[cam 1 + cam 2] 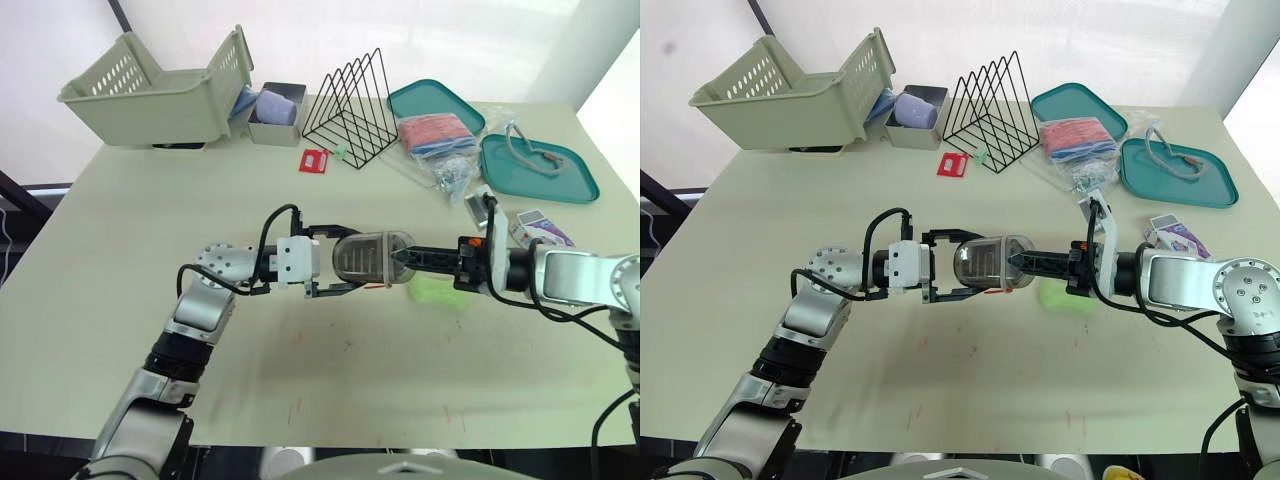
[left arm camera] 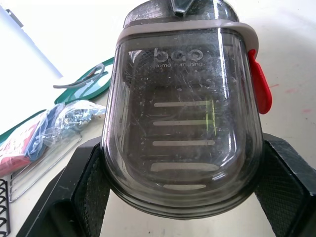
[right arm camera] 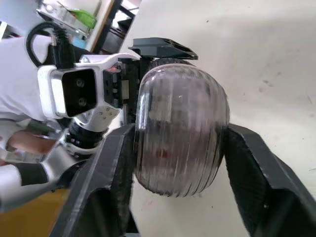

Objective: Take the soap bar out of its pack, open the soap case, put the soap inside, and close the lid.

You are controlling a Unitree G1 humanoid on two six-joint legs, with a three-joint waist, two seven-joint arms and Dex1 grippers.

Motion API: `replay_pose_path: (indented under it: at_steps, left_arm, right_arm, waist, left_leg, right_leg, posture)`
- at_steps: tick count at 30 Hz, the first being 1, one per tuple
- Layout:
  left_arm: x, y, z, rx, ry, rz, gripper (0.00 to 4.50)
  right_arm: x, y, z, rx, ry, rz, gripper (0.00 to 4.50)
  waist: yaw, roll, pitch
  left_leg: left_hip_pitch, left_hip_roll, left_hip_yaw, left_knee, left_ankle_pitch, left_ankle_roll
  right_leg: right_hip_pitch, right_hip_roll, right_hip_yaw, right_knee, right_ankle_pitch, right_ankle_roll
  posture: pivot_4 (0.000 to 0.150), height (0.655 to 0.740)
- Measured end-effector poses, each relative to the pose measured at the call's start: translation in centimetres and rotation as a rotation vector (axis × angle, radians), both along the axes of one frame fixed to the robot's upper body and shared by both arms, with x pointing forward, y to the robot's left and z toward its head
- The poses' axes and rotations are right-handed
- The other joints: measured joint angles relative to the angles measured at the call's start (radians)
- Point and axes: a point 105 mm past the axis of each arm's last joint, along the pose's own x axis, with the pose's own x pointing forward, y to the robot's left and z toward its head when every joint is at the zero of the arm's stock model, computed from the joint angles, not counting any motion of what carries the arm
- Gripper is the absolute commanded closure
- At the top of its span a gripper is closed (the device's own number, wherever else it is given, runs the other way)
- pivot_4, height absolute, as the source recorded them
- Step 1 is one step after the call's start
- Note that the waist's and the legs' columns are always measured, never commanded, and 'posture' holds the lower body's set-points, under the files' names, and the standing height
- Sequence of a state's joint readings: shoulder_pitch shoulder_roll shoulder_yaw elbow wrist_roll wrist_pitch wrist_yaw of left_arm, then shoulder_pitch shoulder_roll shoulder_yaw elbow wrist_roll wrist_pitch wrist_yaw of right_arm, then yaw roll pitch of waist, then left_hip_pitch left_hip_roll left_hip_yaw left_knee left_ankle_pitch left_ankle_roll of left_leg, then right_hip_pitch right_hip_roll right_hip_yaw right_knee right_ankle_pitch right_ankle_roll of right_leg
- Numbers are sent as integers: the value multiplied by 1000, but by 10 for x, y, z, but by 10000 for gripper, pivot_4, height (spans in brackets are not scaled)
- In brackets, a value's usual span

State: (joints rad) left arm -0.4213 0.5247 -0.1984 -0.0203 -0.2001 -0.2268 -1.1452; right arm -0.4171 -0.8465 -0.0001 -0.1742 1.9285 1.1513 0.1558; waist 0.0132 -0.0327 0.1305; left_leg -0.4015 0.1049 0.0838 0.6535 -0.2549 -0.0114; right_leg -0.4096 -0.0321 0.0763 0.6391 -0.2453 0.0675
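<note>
Left eye view, nearest first: reaches in from the left with the left arm, elbow bent and forearm level over the tabletop [image 1: 110, 260], and from the right with the right arm stretched out to meet it. Grips the soap case [image 1: 368, 257] at mid-tabletop from both ends. Left gripper [image 1: 352, 260] with black fingers [image 2: 89, 192] pressed against the two sides of the case. Right gripper [image 1: 398, 262] with fingers [image 3: 113, 182] clamped on the ribbed end opposite. Smoky see-through case, slotted tray inside, grey band round the lid, red clasp [image 2: 260, 81] on one side, lid on. Just beside the right gripper, lying bare on the tabletop and outside the case, green soap bar [image 1: 432, 290]. Further right, small printed carton [image 1: 540, 228]. Beyond, teal tray [image 1: 575, 185] holding a grey cord [image 1: 530, 150]. Second teal tray [image 1: 420, 97] beside a clear bag [image 1: 437, 135] of red and blue things. Toward the far edge, red card [image 1: 314, 160], wire rack [image 1: 352, 95], small grey box [image 1: 272, 135] with a lilac thing [image 1: 278, 105] in it, and a tilted slatted basket [image 1: 150, 115].
</note>
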Motion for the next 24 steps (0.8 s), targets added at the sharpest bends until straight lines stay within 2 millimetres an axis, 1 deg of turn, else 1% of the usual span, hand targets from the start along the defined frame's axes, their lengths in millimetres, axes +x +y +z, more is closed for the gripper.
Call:
replay_pose_path:
  at_steps: [5,7,8,9,11,13,15,18,20,22,24]
  left_arm:
    - [2,2,-2,10,18,13,10511]
    - [2,3,-3,14,25,16,10511]
    - [2,3,-3,15,26,16,10511]
    - [2,3,-3,16,28,16,10511]
    - [3,5,-5,25,38,25,10511]
    - [3,6,-6,25,43,27,10511]
    - [3,6,-7,26,46,29,10511]
    - [3,6,-7,25,49,27,10511]
    - [3,6,-8,26,50,27,10511]
    - [3,6,-8,24,51,27,10511]
    - [3,5,-8,23,52,27,10511]
  right_arm:
    - [-3,-4,-1,6,13,5,24800]
    - [-4,-14,-6,-16,35,-19,24800]
    - [-4,-24,-9,-35,53,-47,24800]
    - [-5,-28,-11,-45,59,-58,24800]
    - [-3,-58,-17,-121,94,-146,24800]
    - [-2,-91,-22,-216,123,-245,24800]
    - [0,-118,-23,-290,131,-329,24800]
    - [-2,-147,-29,-415,155,-394,24800]
    - [-5,-163,-33,-508,169,-425,24800]
    - [-5,-170,-36,-558,161,-436,24800]
    - [-4,-178,-43,-628,164,-451,24800]
  waist:
    - [0,0,0]
    - [1,0,0]
    - [3,0,0]
    - [4,0,0]
    - [3,0,0]
    - [2,0,0]
    - [-1,0,0]
    - [-5,1,0]
    - [-4,1,0]
    - [-3,1,0]
    - [-2,1,0]
  left_leg:
    - [0,0,0,0,0,0]
    - [0,0,0,0,0,0]
    - [-1,0,0,0,0,0]
    - [-1,0,0,0,0,0]
    - [-1,0,0,0,0,0]
    - [-1,0,-1,0,0,0]
    - [0,0,-1,0,0,0]
    - [0,0,0,-1,0,0]
    - [0,0,0,-1,0,0]
    - [0,0,0,-1,0,0]
    - [0,0,0,-1,0,0]
  right_leg:
    - [0,0,0,0,0,0]
    - [0,0,0,-1,0,0]
    - [0,-1,0,-1,0,0]
    - [0,-1,-1,-1,0,0]
    - [0,-1,-1,-2,0,0]
    - [0,-1,-1,-2,0,0]
    - [0,0,-1,-2,0,0]
    - [0,0,0,-1,0,0]
    - [0,0,0,-2,0,0]
    - [0,0,0,-2,0,0]
    - [0,0,0,-2,0,0]
  posture:
    - [1500,7400]
    - [1500,7400]
    - [1500,7400]
    - [1500,7400]
    - [1500,7400]
    - [1500,7400]
    - [1500,7400]
    - [1500,7400]
    - [1500,7400]
    - [1500,7400]
    - [1500,7400]
